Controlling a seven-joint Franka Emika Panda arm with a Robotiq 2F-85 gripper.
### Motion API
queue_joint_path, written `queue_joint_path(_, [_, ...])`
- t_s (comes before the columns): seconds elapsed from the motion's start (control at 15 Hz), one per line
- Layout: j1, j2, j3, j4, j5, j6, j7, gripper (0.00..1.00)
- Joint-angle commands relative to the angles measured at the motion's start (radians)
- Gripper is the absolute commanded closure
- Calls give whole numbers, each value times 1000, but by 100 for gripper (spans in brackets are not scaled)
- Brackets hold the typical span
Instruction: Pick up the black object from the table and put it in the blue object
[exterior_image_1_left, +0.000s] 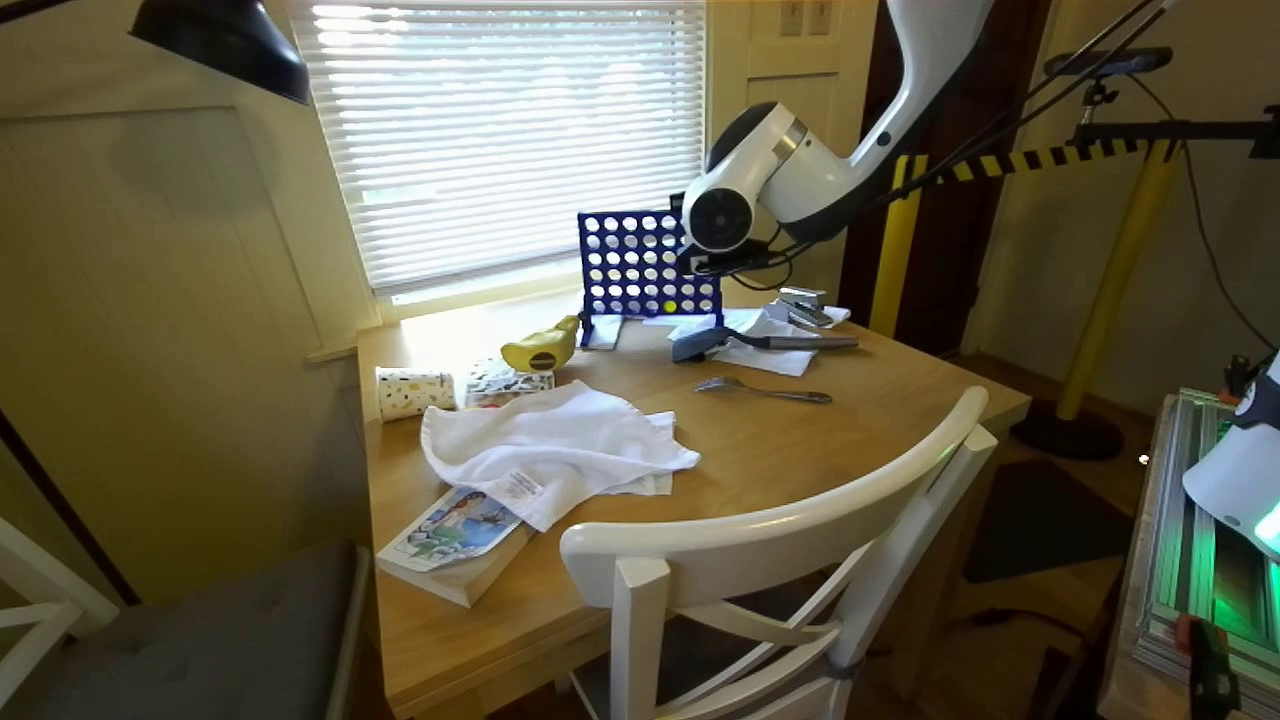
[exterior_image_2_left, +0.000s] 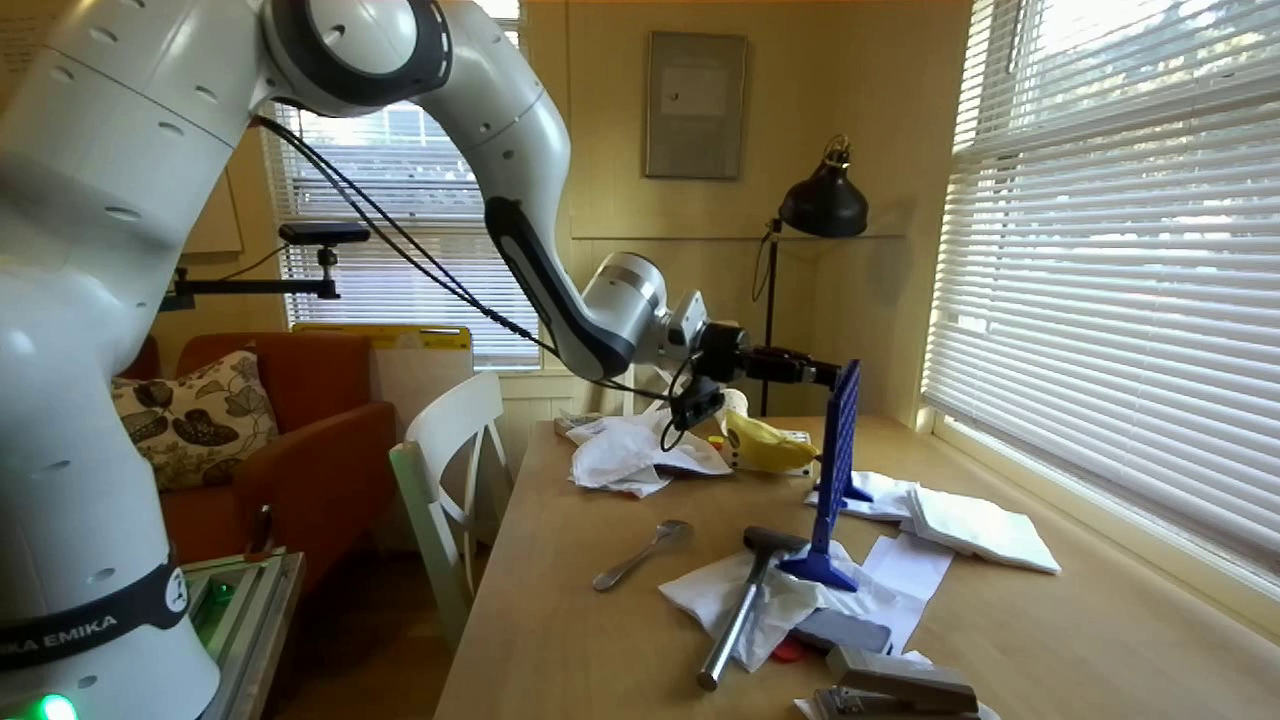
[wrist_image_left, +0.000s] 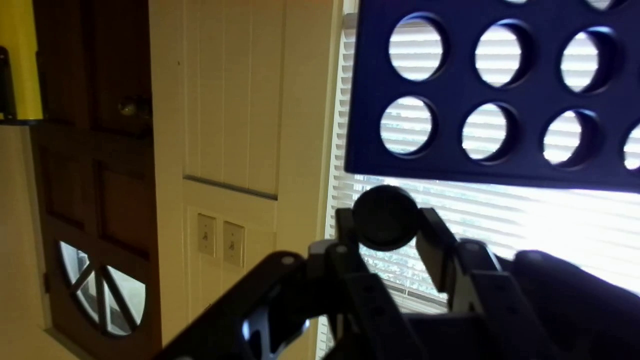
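Pinched between its two fingertips, the gripper (wrist_image_left: 386, 219) holds the black object (wrist_image_left: 385, 212), a round flat disc seen face-on in the wrist view. The blue object (wrist_image_left: 452, 90), a dark-blue upright panel with rows of round holes, fills the upper right of that view, its edge just beyond the disc. The blue panel (exterior_image_2_left: 835, 460) stands on its feet on the table, and the gripper (exterior_image_2_left: 828, 374) is level with its top edge. Whether disc and panel touch I cannot tell. In an exterior view the wrist covers one upper corner of the panel (exterior_image_1_left: 641, 249).
Under and beside the panel lie white papers (exterior_image_2_left: 985, 525), a dark-headed utensil with a metal handle (exterior_image_2_left: 730, 635) and a stapler (exterior_image_2_left: 900, 685). A fork (exterior_image_1_left: 770, 391), toy banana (exterior_image_1_left: 541, 346), white cloth (exterior_image_1_left: 560, 440) and book (exterior_image_1_left: 455, 560) also lie on the table. Window blinds (exterior_image_1_left: 520, 130) are behind.
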Motion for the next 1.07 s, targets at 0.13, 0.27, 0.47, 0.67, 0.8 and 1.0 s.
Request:
queue_joint_path(0.13, [-11, -7, -12, -20, -31, 56, 47, 90])
queue_joint_path(0.27, [-12, -7, -15, -18, -37, 62, 50, 90])
queue_joint_path(0.47, [-13, -8, -19, -17, -41, 75, 53, 90])
queue_joint_path(0.67, [-18, -7, -19, -16, -38, 97, 57, 90])
queue_joint_path(0.8, [-18, -7, -20, -16, -37, 106, 56, 39])
queue_joint_path(1.0, [-18, -7, -21, -13, -36, 109, 48, 19])
